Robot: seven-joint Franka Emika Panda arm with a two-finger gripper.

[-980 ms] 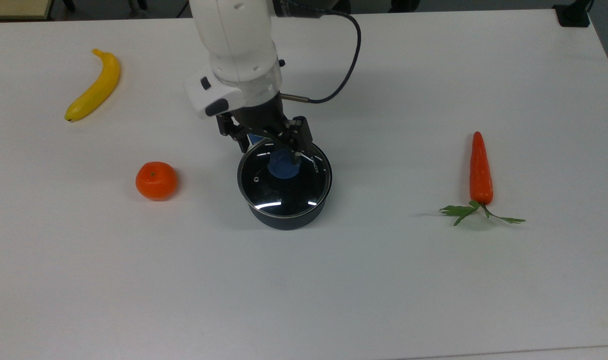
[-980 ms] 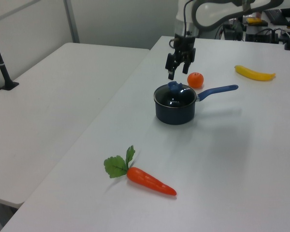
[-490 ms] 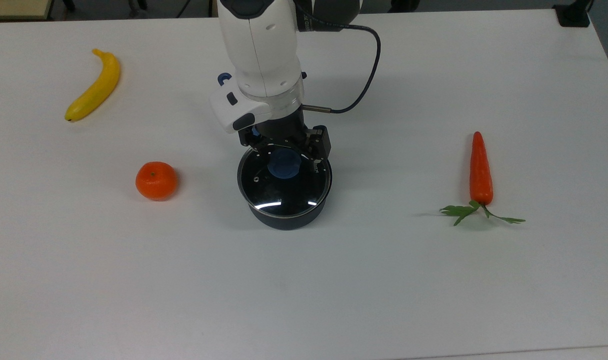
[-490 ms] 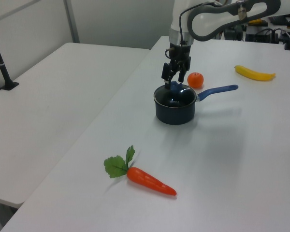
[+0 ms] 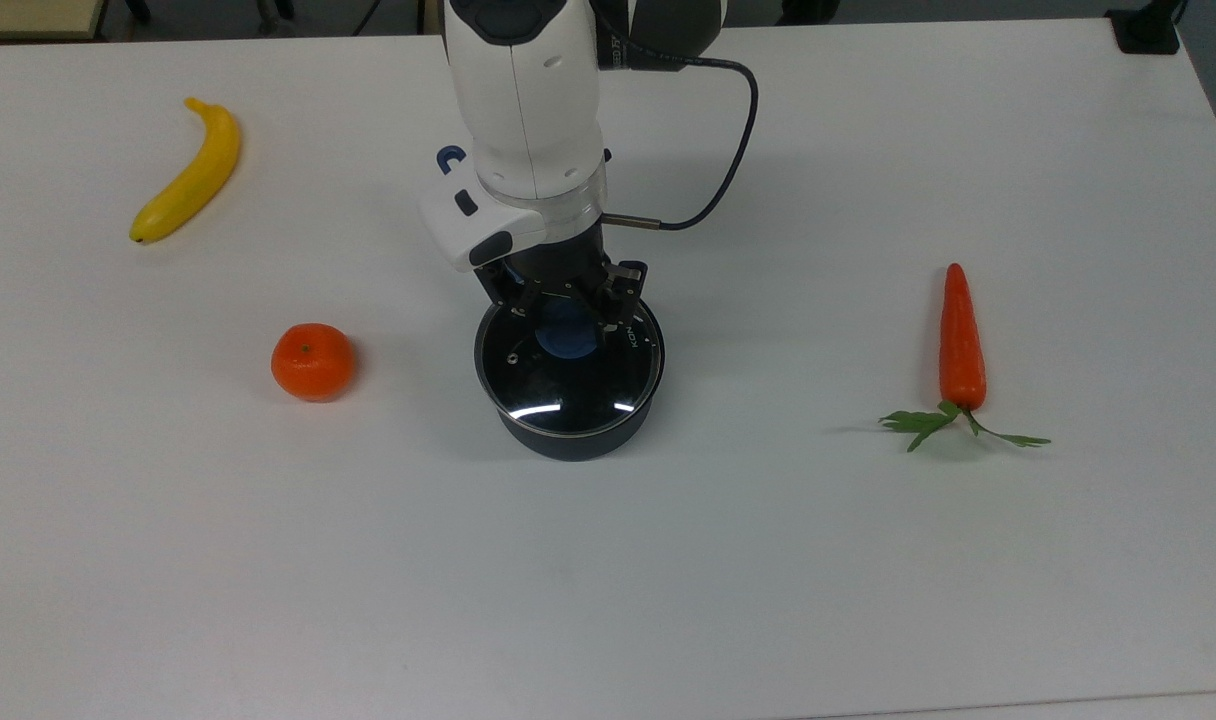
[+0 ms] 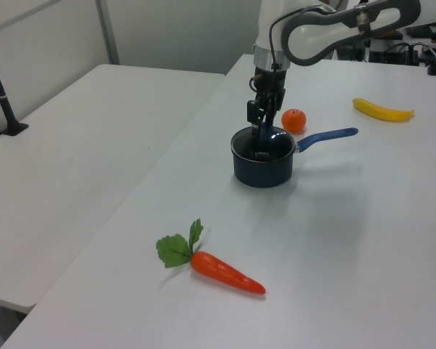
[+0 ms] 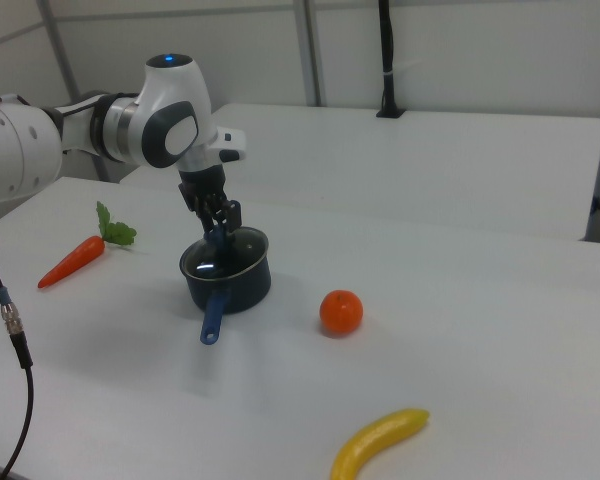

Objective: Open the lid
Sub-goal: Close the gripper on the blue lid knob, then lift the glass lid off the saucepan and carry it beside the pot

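The round glass lid with a metal rim lies flat on the dark saucepan at the table's middle in the top view. Its blue knob sits between my fingers, and my gripper is shut on it from above. In the left view the gripper reaches straight down onto the lid, and the pan's blue handle points to the left view's right. In the right view the gripper stands over the saucepan.
A banana lies at the top view's far left, an orange left of the pan, and a carrot with green leaves to the right. A dark cable loops off my wrist.
My gripper has come down over the lid and its fingers have drawn in around the blue knob. The lid and the pan have stayed in place.
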